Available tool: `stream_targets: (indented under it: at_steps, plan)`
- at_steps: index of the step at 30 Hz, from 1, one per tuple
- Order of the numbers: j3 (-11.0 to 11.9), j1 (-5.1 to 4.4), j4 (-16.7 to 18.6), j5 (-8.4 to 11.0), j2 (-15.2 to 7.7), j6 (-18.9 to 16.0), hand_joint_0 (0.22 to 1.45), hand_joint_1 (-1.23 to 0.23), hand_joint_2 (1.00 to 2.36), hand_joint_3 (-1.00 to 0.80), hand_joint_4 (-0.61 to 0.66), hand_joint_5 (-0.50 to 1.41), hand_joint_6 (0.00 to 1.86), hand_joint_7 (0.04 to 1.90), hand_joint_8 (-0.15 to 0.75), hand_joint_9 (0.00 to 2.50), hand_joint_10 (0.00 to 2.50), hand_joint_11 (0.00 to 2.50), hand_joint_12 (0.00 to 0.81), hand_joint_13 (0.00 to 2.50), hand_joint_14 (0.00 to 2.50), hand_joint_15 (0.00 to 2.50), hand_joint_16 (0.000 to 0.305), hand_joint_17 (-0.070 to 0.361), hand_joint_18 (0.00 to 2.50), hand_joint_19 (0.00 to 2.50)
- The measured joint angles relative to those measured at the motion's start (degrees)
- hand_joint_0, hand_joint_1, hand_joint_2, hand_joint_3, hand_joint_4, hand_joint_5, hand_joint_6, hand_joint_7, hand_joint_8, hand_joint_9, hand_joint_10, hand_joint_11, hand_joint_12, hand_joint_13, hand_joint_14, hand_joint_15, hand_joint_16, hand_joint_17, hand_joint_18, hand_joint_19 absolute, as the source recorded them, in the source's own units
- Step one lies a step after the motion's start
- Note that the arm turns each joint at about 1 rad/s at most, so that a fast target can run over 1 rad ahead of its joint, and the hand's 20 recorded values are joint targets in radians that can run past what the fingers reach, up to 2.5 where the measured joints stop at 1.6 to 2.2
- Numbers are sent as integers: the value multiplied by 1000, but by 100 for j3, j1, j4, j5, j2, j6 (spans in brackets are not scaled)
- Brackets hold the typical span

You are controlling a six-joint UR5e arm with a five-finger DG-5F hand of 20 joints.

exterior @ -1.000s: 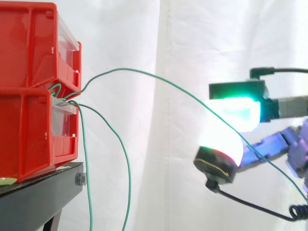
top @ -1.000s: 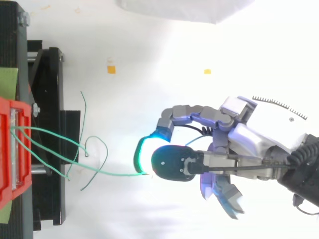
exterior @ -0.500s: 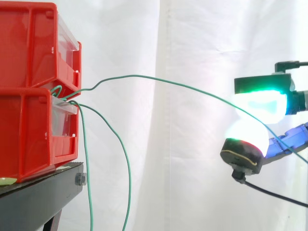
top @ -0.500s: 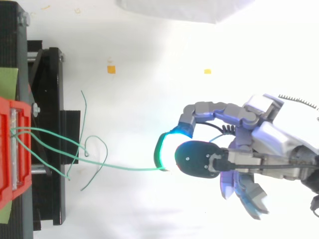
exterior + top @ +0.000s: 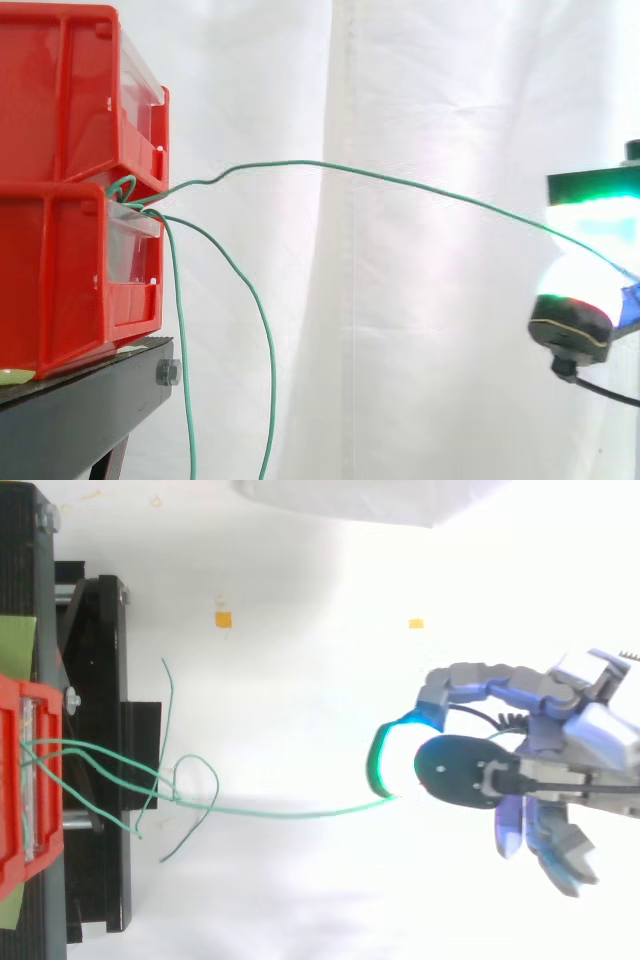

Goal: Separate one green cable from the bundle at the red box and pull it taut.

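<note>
Two red boxes (image 5: 70,190) are stacked on a black stand (image 5: 80,400) at the left. Green cables come out between the boxes. One green cable (image 5: 400,184) runs rightward in a shallow arc to my hand (image 5: 560,760), which pinches it between glowing fingertips (image 5: 590,215) at the right edge. In the top view this cable (image 5: 290,811) stretches almost straight from the red box (image 5: 20,780) to the hand. Two other green cables (image 5: 262,350) hang loose below the boxes.
A white curtain (image 5: 400,350) fills the background. The black stand's frame (image 5: 95,730) sits left in the top view, with small orange marks (image 5: 222,619) on the white floor.
My hand has moved right, away from the red boxes, drawing the pinched green cable out. The cable's arc has flattened and it looks straighter.
</note>
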State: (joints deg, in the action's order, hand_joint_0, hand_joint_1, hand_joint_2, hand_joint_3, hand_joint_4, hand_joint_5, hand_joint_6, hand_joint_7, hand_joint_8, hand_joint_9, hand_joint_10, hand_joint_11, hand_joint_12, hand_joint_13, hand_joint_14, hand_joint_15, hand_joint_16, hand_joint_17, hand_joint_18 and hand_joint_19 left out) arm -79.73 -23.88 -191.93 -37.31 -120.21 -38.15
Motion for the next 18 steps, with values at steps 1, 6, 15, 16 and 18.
stream_targets:
  at_steps: [1, 6, 15, 16, 18]
  plan:
    - [-84, -7, 57, 2, 50, 4, 756, -746, 1022, -190, 62, 148, 503, 1267, 183, 2309, 25, 644, 447, 2055, 20, 624, 69, 155, 2500, 528]
    - [-295, -18, 228, 1, 194, -6, 755, -746, 1022, -187, 63, 148, 503, 1268, 184, 2308, 23, 652, 446, 2054, 20, 625, 68, 154, 2500, 522]
    - [-321, -23, 229, 20, 224, -31, 754, -744, 1022, -189, 56, 148, 503, 1268, 191, 2309, 23, 652, 445, 2053, 21, 625, 69, 154, 2500, 525]
    - [-321, -22, 229, 18, 225, -37, 754, -744, 1022, -189, 62, 148, 503, 1267, 186, 2309, 26, 655, 449, 2054, 20, 618, 69, 154, 2500, 524]
    - [-322, -21, 231, 16, 225, -39, 755, -745, 1022, -193, 62, 148, 503, 1267, 188, 2312, 26, 665, 442, 2054, 21, 625, 68, 153, 2500, 536]
